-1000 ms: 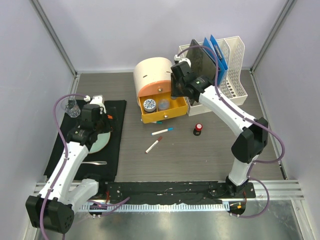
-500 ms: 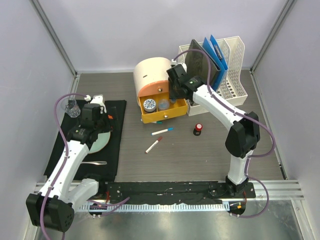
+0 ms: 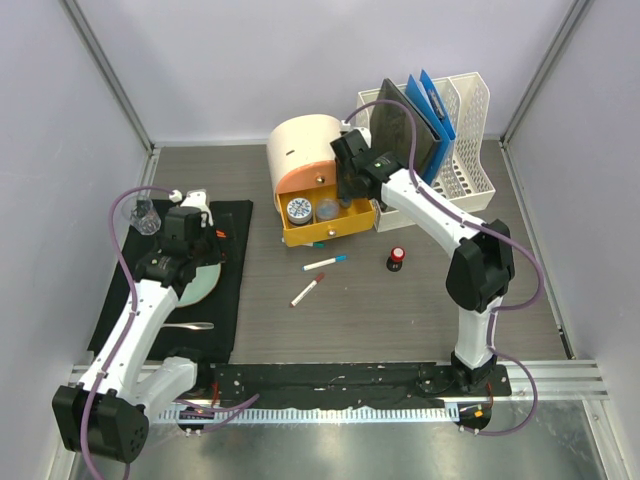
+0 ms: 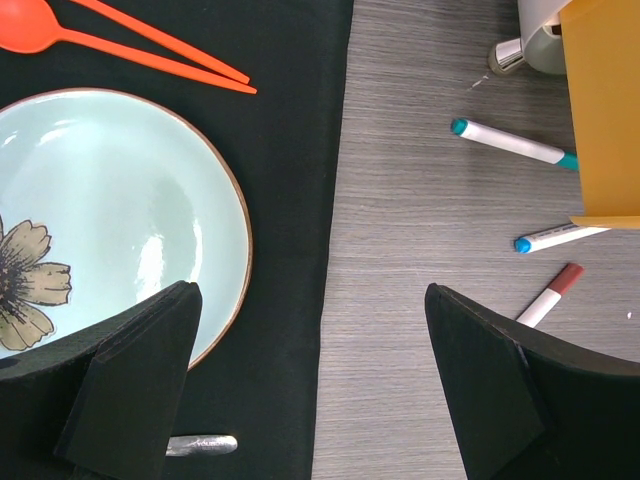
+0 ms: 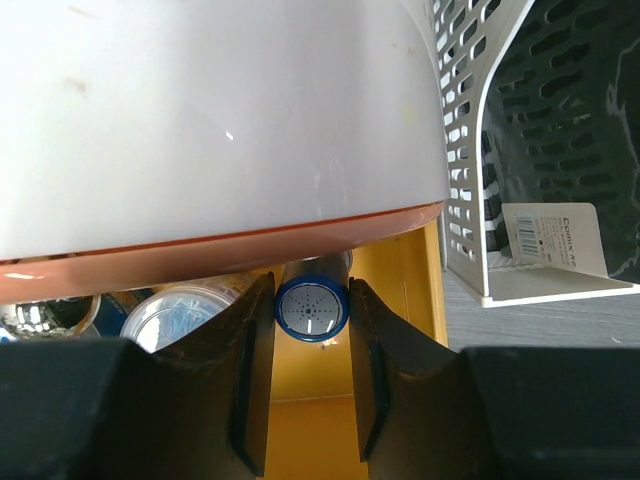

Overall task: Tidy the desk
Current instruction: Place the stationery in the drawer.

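Holding the little blue-rimmed jar (image 5: 311,308) tight, the right gripper (image 5: 311,298) should, I think, lower it slowly into the yellow drawer (image 5: 405,290) beside the other jars (image 5: 185,305).

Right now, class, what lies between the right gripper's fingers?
A small blue-rimmed cylinder, touching both fingers, above the open yellow drawer. The right wrist view shows it.

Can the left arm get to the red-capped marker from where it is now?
Probably yes. The left arm hangs over the black mat's edge with jaws open and empty. The red-capped marker lies on bare desk just to its right, with nothing between them.
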